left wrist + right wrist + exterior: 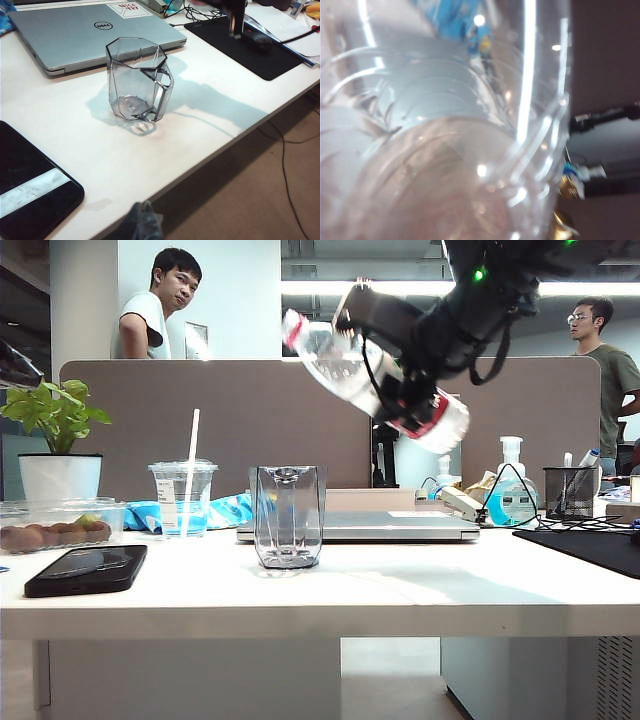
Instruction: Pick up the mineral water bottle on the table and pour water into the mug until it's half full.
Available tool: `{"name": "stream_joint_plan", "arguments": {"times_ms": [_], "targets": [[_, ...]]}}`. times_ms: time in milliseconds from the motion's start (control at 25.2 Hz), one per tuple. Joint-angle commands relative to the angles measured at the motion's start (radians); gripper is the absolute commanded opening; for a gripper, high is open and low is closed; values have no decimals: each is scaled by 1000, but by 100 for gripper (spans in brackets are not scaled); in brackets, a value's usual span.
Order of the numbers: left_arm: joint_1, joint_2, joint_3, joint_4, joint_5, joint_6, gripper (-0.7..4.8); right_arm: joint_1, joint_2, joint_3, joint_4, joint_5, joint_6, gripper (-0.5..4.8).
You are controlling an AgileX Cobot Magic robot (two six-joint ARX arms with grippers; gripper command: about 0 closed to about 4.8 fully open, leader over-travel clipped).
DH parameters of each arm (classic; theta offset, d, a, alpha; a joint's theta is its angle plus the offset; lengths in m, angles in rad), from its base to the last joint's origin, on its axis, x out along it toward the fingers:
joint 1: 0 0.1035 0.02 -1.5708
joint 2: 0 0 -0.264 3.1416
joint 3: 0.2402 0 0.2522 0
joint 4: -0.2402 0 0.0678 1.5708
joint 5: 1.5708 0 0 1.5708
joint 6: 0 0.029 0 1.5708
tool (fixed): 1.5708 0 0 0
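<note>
While a black phone (86, 570) lies flat at the left of the white tabletop (400, 600), beside a clear box of brown fruit (55, 530) and a potted plant (58, 445), a plastic cup with a white straw (183, 495) stands a little further right. Next comes the mug (287, 517), upright and near the front edge, just before a closed silver laptop (370, 527); the left wrist view shows the mug (137, 80) with nothing visible inside. The left gripper shows only as a dark blurred scrap (142, 222) low in its own view, well apart from the mug, its fingers shut on nothing. Above and right of the mug, the right gripper (400, 375) clasps the mineral water bottle (350, 365) around its body, tilted with the neck aimed up-left, lifted clear of the tabletop. Far right sits a black mat (585, 545).
</note>
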Motion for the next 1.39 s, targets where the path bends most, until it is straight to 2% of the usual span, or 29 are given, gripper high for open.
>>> {"name": "stream_joint_plan", "arguments": {"times_ms": [40,277,594,753,1387], "targets": [[-1,-2,5,5,5,0,-4,0,1,6,-2,61,-128,243],[-1,-2,5,6,5,0,-4,-1,33,6,-27,156,-246,243],[-1,-2,5,6,5,0,-4,-1,36,6,-42,191,-353,243],[-1,-2,5,6,5,0,-4,-1,37,6,-43,227,-391,243],[-1,-2,5,6,5,0,-4,-1,37,6,-42,242,-457,243]]}}
